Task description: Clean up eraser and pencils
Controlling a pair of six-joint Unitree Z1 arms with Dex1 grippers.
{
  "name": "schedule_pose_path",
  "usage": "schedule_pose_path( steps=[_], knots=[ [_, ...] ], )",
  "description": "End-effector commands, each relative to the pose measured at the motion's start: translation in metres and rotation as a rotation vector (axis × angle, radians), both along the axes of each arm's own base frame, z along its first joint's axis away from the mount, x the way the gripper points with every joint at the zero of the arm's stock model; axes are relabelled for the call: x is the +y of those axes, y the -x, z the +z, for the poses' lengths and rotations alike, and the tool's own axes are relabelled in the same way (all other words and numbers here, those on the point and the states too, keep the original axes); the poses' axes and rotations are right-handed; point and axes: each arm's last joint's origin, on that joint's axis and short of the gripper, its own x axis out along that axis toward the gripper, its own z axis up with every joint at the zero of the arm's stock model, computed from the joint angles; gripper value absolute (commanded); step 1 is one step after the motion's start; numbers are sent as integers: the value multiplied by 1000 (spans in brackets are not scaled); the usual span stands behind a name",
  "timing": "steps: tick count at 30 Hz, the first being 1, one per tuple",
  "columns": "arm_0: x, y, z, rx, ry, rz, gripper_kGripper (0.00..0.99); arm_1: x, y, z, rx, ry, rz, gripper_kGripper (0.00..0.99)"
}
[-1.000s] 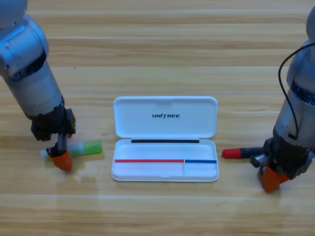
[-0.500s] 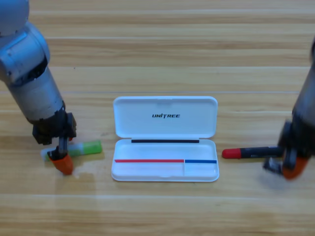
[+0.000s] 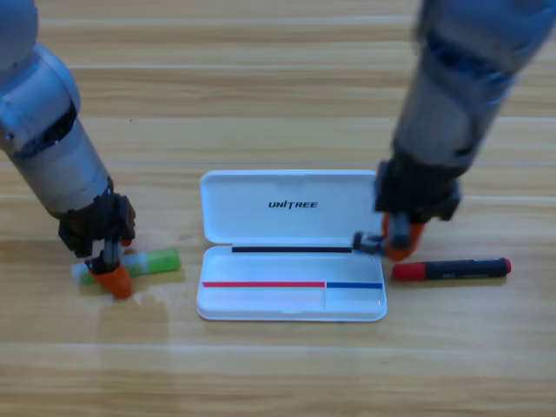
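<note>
The light-green and white stick lies on the table left of the open white case. My left gripper points down over the stick's white end, one orange jaw in front of it. The black pen with a red end lies flat to the right of the case. My right gripper hangs at the case's right edge, just above the pen's red end. It is shut on a small dark block, the eraser, which sticks out leftward over the tray's back right corner.
The case's lid lies flat behind its tray. The right arm crosses down from the top right over the table behind the case.
The right arm has swung from the lower right up and left to the case's right edge, carrying the small block and uncovering the whole pen. The left gripper has barely shifted.
</note>
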Motion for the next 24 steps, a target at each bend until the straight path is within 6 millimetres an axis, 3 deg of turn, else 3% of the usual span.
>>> schedule_pose_path(
  steps=[1,3,4,5,12,18,24],
  knots=[
    [21,-10,-28,60,-46,11,518,32,4,-45,62,103,83,0],
    [22,-11,-29,61,-50,-12,287,33,3,-48,65,108,88,0],
    [20,-13,-29,56,-51,-31,92,34,3,-48,65,108,88,0],
    [20,-14,-28,53,-54,-43,0,34,3,-49,66,109,88,0],
    [24,-9,-10,6,-57,-41,0,39,-1,-63,83,129,87,0],
    [31,10,42,-56,-42,-51,0,39,-1,-69,96,147,87,0],
    [21,48,89,-112,-6,-111,0,40,-2,-69,96,147,85,0]
  ],
)
